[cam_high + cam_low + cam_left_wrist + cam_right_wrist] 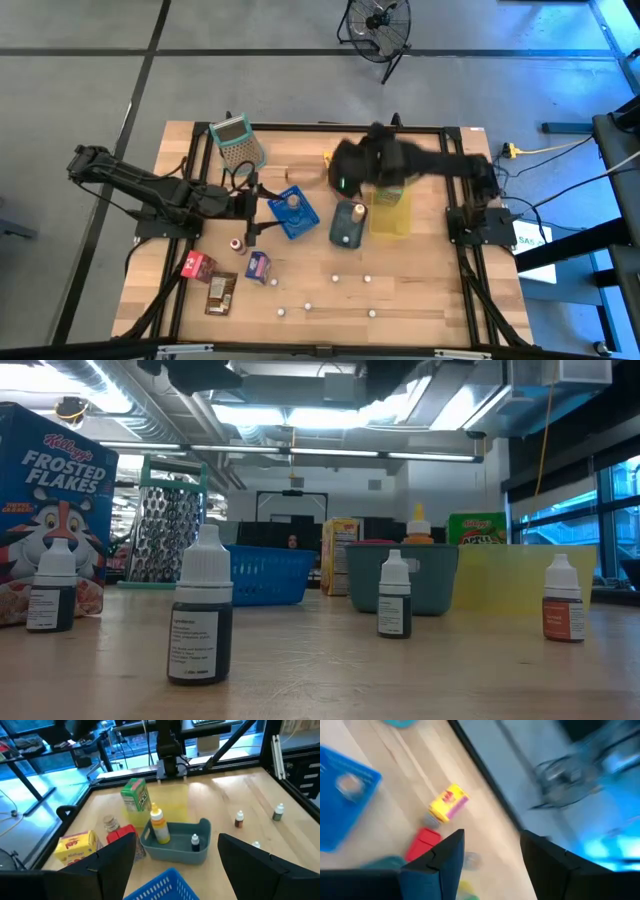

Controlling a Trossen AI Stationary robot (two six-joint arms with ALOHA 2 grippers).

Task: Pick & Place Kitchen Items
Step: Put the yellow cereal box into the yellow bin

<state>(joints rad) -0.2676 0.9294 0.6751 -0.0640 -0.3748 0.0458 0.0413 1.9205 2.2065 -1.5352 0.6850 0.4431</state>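
Kitchen items lie scattered on the wooden table (430,290): a red box (197,265), a brown packet (220,292), a purple box (258,265) and several tiny white-capped bottles (200,620). A yellow box (75,845), a green box (136,795) and a red piece (120,834) stand near the far edge. My left gripper (177,840) is open beside the blue basket (295,212), holding nothing. My right gripper (492,837) is open and empty, raised high over the table's far middle (348,170).
A teal tray (177,847) holds a yellow-capped bottle (159,825) and a small dark bottle (195,842). A yellow tray (390,212) stands to its right. A grater (238,143) stands at the far left, and a cereal box (50,500) at the near left.
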